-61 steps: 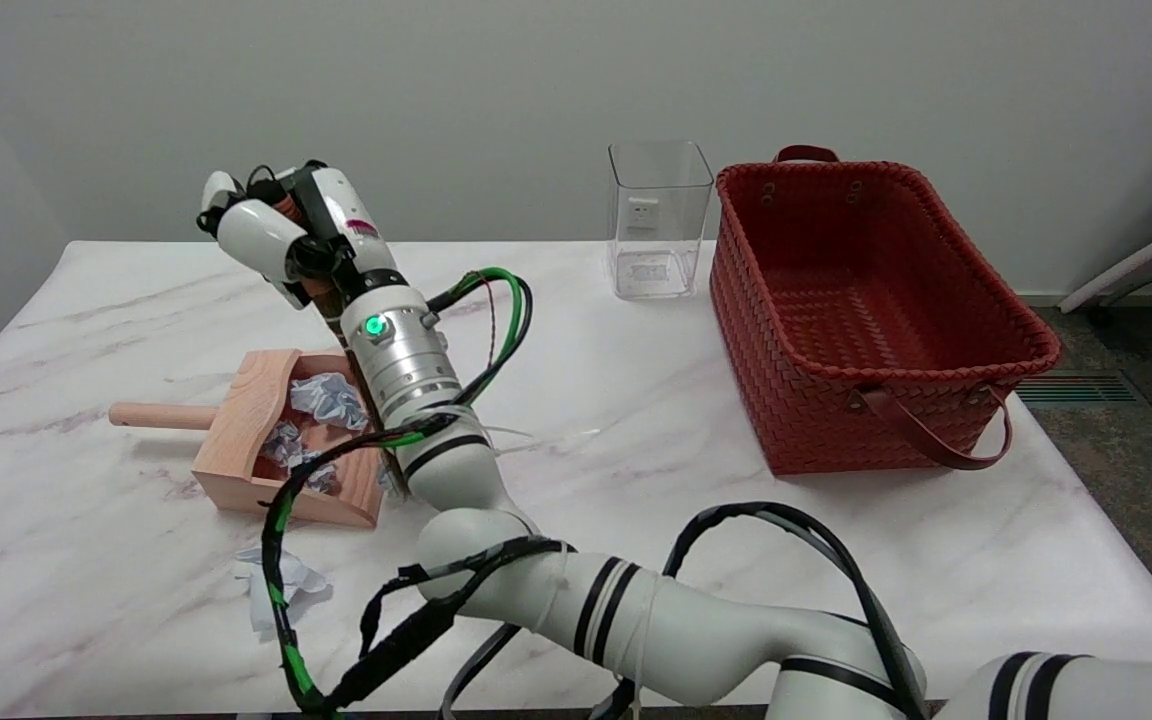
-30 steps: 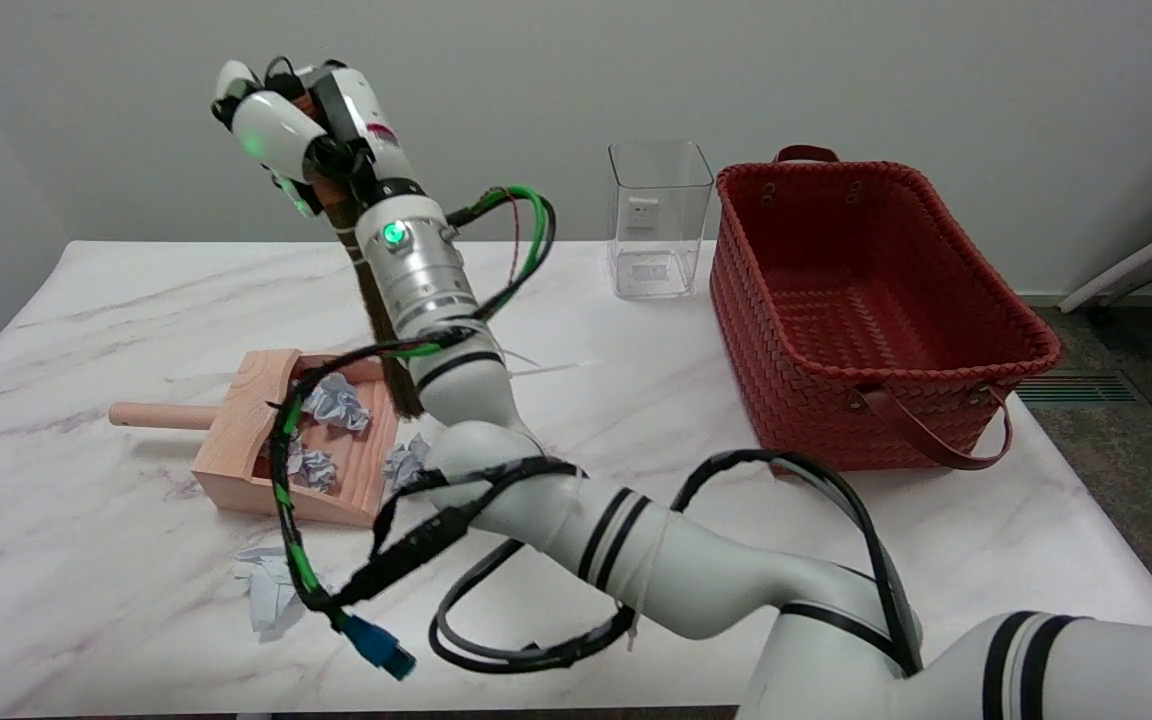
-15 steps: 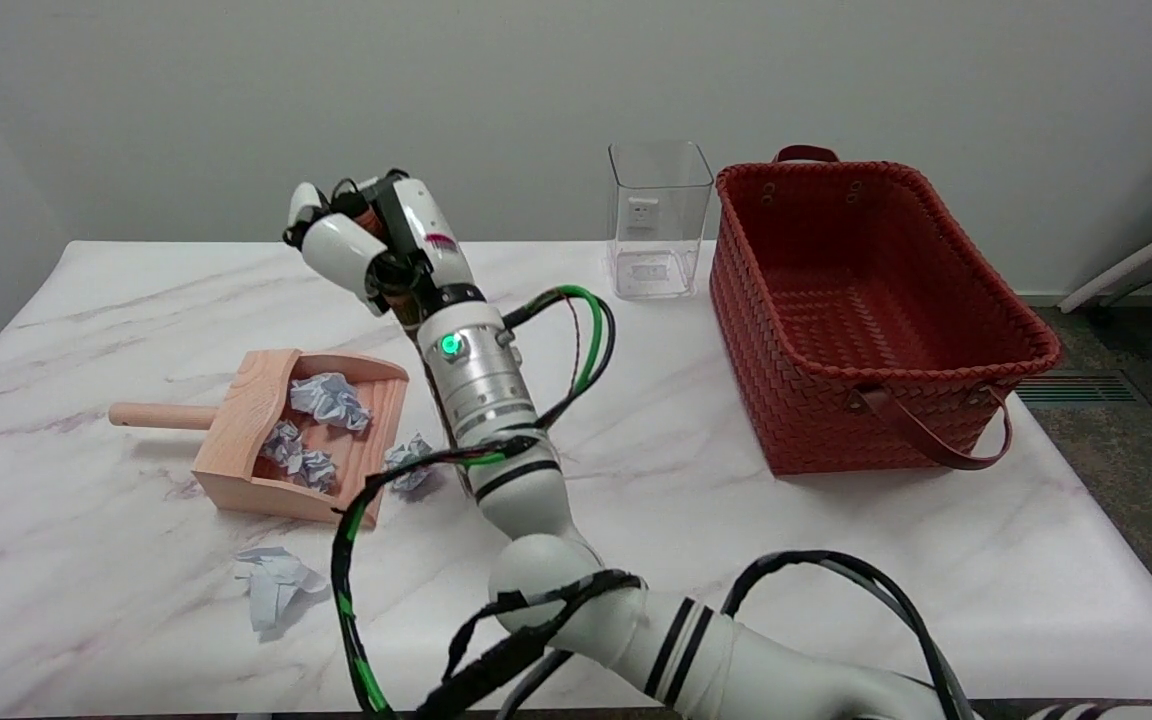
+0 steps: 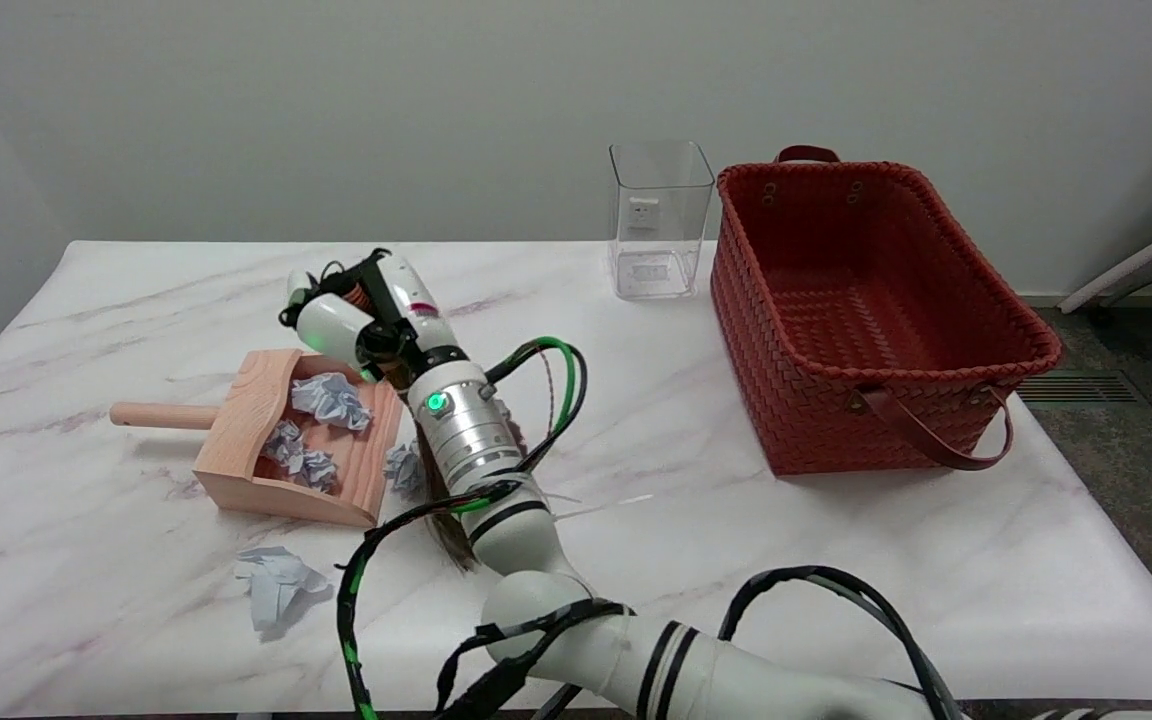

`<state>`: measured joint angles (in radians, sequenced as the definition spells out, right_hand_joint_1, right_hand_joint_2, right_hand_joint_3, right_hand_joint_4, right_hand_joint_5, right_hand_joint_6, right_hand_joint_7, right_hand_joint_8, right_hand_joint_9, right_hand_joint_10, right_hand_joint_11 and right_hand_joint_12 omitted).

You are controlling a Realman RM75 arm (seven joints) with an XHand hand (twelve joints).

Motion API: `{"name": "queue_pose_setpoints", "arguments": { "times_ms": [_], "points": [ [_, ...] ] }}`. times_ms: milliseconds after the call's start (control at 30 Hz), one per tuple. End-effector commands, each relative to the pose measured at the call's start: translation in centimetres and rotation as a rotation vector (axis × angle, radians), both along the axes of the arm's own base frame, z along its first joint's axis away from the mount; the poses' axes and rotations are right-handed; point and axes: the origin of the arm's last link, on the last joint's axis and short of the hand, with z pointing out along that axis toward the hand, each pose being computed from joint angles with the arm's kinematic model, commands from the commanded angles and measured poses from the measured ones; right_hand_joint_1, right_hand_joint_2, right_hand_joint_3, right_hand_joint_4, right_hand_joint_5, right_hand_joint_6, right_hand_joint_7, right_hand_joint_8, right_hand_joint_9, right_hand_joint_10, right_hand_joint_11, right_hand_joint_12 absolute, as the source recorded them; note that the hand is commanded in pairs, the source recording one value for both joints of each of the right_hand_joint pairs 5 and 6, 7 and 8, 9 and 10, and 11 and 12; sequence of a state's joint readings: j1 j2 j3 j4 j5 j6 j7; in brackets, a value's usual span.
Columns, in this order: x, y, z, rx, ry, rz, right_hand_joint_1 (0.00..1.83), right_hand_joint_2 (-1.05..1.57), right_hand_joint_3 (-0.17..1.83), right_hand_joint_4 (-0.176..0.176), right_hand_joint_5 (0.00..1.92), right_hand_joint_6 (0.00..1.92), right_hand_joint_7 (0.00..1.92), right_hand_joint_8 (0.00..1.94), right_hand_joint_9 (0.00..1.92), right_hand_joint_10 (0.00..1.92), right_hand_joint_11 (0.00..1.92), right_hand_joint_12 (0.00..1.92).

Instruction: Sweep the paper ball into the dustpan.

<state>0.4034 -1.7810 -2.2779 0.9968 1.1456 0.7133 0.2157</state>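
Paper balls [image 4: 332, 400] (four), dustpan [image 4: 258, 400], brush [image 4: 444, 520]

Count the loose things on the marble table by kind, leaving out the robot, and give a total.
Crumpled pale blue paper balls: 4
Wooden dustpan: 1
Dark-bristled brush: 1
Clear square plastic container: 1
Red woven basket: 1
Total: 8

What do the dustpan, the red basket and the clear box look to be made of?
Dustpan: pale unfinished-looking wood, visible grain, round dowel handle. Red basket: woven strips, likely plastic or coated fibre, with brown leather-like handles. Clear box: transparent, square-sided, acrylic or glass; cannot tell which.
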Motion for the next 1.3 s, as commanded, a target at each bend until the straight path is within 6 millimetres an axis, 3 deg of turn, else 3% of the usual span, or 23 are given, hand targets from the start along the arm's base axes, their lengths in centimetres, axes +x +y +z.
{"name": "queue_pose_setpoints", "arguments": {
  "times_ms": [33, 233, 467, 633, 933, 1167, 1300],
  "points": [
    [0.7, -4.3, -6.5, 0.097, -0.138, -0.103, 0.81, 1.2, 1.51, 0.0, 1.92, 1.92, 1.92, 1.92, 1.92, 1.92, 1.92, 1.92],
    [2.8, -5.9, -7.2, 0.172, -0.422, -0.185, 0.8, 1.1, 1.43, 0.0, 1.92, 1.92, 1.92, 1.92, 1.92, 1.92, 1.92, 1.92],
    [5.7, -6.9, -7.2, 0.216, -0.504, -0.15, 0.79, 1.12, 1.32, 0.0, 1.92, 1.92, 1.92, 1.92, 1.92, 1.92, 1.92, 1.92],
    [6.1, -7.4, -7.6, 0.275, -0.683, -0.221, 0.79, 1.12, 1.3, 0.0, 1.92, 1.92, 1.92, 1.92, 1.92, 1.92, 1.92, 1.92],
    [9.8, -8.6, -6.3, 0.326, -0.694, -0.141, 0.79, 1.08, 1.25, 0.0, 1.92, 1.92, 1.92, 1.92, 1.92, 1.92, 1.92, 1.92],
    [10.4, -8.8, -4.7, 0.32, -0.694, -0.105, 0.79, 1.09, 1.21, 0.0, 1.92, 1.92, 1.92, 1.92, 1.92, 1.92, 1.92, 1.92],
    [10.7, -8.8, -2.8, 0.302, -0.698, -0.058, 0.78, 1.11, 1.16, 0.0, 1.92, 1.92, 1.92, 1.92, 1.92, 1.92, 1.92, 1.92]
  ]
}}
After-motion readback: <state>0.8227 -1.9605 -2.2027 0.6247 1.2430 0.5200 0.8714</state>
